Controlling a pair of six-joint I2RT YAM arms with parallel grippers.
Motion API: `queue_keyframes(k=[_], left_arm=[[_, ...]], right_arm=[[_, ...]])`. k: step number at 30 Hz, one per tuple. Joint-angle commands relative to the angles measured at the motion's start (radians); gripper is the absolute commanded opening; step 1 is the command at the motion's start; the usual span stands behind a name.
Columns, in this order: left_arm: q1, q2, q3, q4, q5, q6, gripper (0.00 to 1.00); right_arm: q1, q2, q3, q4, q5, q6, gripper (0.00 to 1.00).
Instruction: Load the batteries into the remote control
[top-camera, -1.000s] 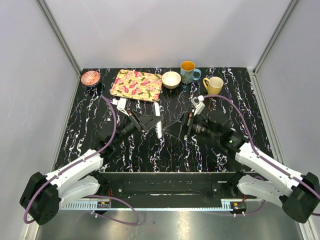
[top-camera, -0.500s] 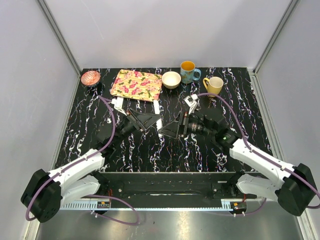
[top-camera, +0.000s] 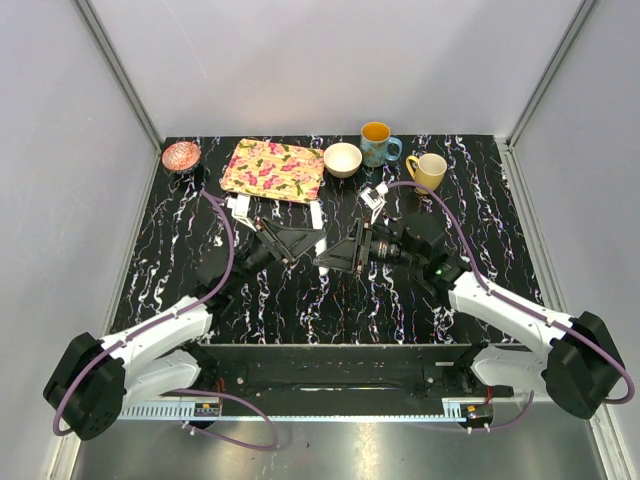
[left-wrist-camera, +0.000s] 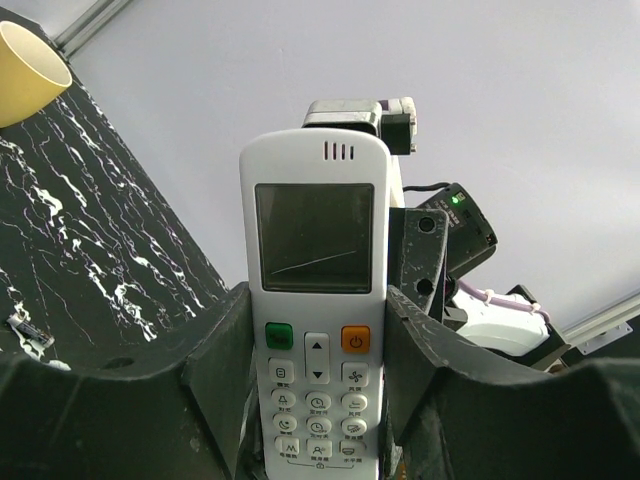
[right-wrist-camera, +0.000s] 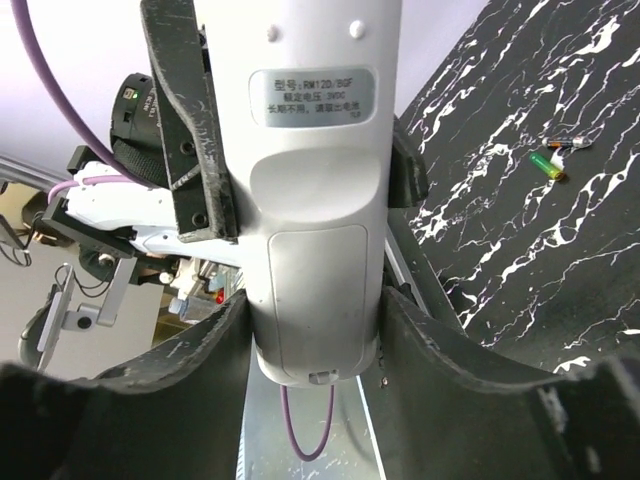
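The left gripper (left-wrist-camera: 318, 335) is clamping the slim white plastic remote control (left-wrist-camera: 316, 230), likely light and slippery, by its stiff sides; whether the right gripper (right-wrist-camera: 315, 320) is pressing, I cannot tell.

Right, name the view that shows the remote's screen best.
Left wrist: the remote control faces that camera, screen and buttons plain. The right wrist view shows only its back, with a label; the top view shows just a thin white sliver.
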Motion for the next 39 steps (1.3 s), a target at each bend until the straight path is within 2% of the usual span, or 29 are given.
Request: queue_keyframes(k=[1, 4, 5, 7, 8, 9, 10, 12, 16, 18, 23, 26, 32, 39], left_arm=[[-0.006, -0.006, 0.025, 0.113, 0.013, -0.009, 0.00], [-0.006, -0.004, 0.021, 0.116, 0.009, -0.008, 0.00], [-0.006, -0.003, 0.021, 0.118, 0.011, -0.009, 0.00], [-0.006, -0.002, 0.019, 0.118, 0.008, -0.008, 0.00], [-0.006, -0.004, 0.019, 0.110, 0.011, -0.003, 0.05], [-0.006, -0.007, 0.019, 0.104, 0.011, 0.000, 0.25], [-0.004, -0.015, 0.021, 0.081, 0.011, 0.003, 0.39], [-0.001, -0.024, 0.034, 0.037, 0.006, 0.021, 0.75], [0.013, -0.096, 0.071, -0.176, -0.044, 0.090, 0.93], [0.023, -0.124, 0.099, -0.258, -0.070, 0.121, 0.98], [0.024, -0.147, 0.209, -0.604, -0.162, 0.245, 0.99], [0.005, -0.093, 0.318, -0.769, -0.181, 0.287, 0.99], [-0.108, -0.052, 0.415, -0.861, -0.334, 0.354, 0.99], [-0.185, 0.043, 0.465, -0.922, -0.397, 0.360, 0.95]], right_arm=[[0.001, 0.006, 0.034, 0.076, -0.032, 0.020, 0.54], [0.002, 0.012, 0.026, 0.092, -0.052, 0.037, 0.42], [0.002, 0.014, 0.022, 0.107, -0.058, 0.043, 0.33], [0.002, 0.020, 0.019, 0.116, -0.070, 0.055, 0.23], [0.002, 0.017, 0.016, 0.107, -0.072, 0.055, 0.16], [0.002, 0.014, 0.014, 0.100, -0.069, 0.049, 0.02], [0.004, 0.005, 0.016, 0.086, -0.067, 0.040, 0.00], [0.002, -0.024, 0.032, -0.003, -0.056, -0.016, 0.00], [0.001, -0.096, 0.097, -0.274, 0.012, -0.180, 0.00], [0.002, -0.122, 0.157, -0.473, 0.066, -0.280, 0.00], [0.020, -0.130, 0.281, -0.820, 0.302, -0.429, 0.00], [0.053, -0.119, 0.319, -0.919, 0.455, -0.480, 0.00], [0.168, -0.090, 0.368, -1.000, 0.692, -0.497, 0.00], [0.183, -0.098, 0.361, -0.988, 0.754, -0.437, 0.00]])
